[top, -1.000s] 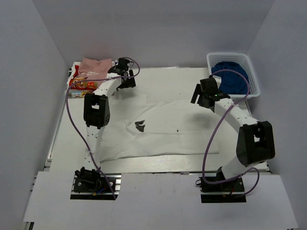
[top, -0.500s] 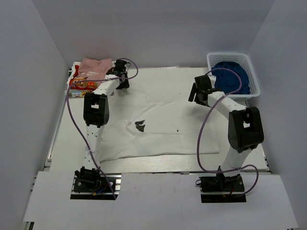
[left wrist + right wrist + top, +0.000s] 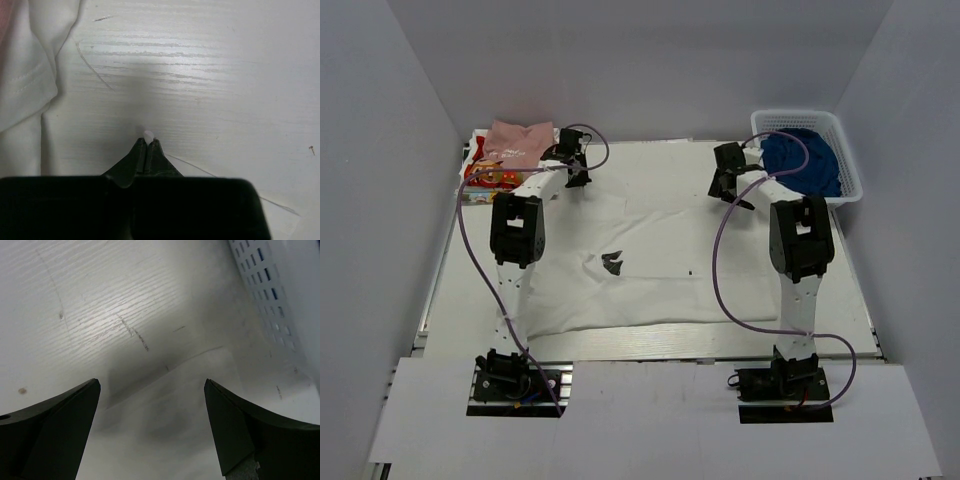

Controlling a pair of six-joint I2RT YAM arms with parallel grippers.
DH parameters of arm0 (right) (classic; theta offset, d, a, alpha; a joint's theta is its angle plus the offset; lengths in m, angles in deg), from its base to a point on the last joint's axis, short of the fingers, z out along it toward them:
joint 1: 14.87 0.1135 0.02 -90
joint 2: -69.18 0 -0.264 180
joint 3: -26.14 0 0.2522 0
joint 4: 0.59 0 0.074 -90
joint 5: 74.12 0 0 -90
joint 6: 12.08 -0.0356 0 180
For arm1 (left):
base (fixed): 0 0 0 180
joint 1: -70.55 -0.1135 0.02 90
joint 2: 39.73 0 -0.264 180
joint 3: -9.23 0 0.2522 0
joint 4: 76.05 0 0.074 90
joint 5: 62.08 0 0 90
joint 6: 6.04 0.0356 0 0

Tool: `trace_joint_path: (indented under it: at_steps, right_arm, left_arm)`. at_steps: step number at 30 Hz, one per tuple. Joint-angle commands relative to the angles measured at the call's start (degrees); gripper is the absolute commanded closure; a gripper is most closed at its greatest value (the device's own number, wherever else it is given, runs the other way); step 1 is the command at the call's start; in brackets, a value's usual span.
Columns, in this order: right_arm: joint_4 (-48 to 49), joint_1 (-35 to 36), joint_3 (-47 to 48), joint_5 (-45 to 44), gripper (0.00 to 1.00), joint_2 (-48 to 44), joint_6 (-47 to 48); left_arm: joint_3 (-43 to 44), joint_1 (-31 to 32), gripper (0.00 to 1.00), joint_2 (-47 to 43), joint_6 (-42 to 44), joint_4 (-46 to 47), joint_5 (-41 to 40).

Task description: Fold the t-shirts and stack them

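A large white t-shirt (image 3: pixel 660 260) with a small black print (image 3: pixel 612 262) lies spread flat on the table. My left gripper (image 3: pixel 577 172) is at its far left corner, shut, with a small nub of white cloth (image 3: pixel 148 134) pinched between the tips of the left gripper (image 3: pixel 147 140). My right gripper (image 3: pixel 727 188) hangs over the far right corner. In the right wrist view the gripper (image 3: pixel 151 385) is open, with the shirt's edge (image 3: pixel 185 425) between and below the fingers. A pale pink t-shirt (image 3: pixel 518 140) lies on one with red-yellow print (image 3: pixel 488 180) at the back left.
A white basket (image 3: pixel 848 160) holding blue cloth (image 3: pixel 800 160) stands at the back right, close to my right gripper; its perforated wall (image 3: pixel 280 300) shows in the right wrist view. White hemmed cloth (image 3: pixel 25 85) lies left of my left gripper. Walls enclose the table.
My left gripper has shut on the cloth at the far left corner. The right arm has stretched forward and left, to the shirt's far right corner, still open.
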Motion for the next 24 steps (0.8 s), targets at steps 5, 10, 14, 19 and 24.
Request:
trace_joint_path:
  at_steps: [5,10,14,19,24]
  right_arm:
    - [-4.9,-1.9,7.3,-5.3,0.10,3.9,-2.4]
    - [-3.9,-1.9,5.4,-3.8,0.11,4.0,-1.7]
    - [-5.1,-1.9,5.9,-2.7,0.16,5.4,-1.9]
    - [-5.7,-1.5,4.0,-1.5,0.37,5.5,-2.7]
    - [-4.6,-1.5,2.4,-1.7,0.63,4.6,-1.9]
  left_arm:
    - [-6.0,0.1,1.00,-6.6,1.5,0.5,2.3]
    - [-6.6,0.1,1.00,-8.5,2.0,1.7,1.8]
    - [-7.2,0.1,1.00,-9.6,2.0,1.7,2.3]
    - [-11.8,0.1,1.00,-13.0,2.0,4.0,2.8]
    - [-15.3,0.1,1.00,-16.4,2.0,6.0,4.1]
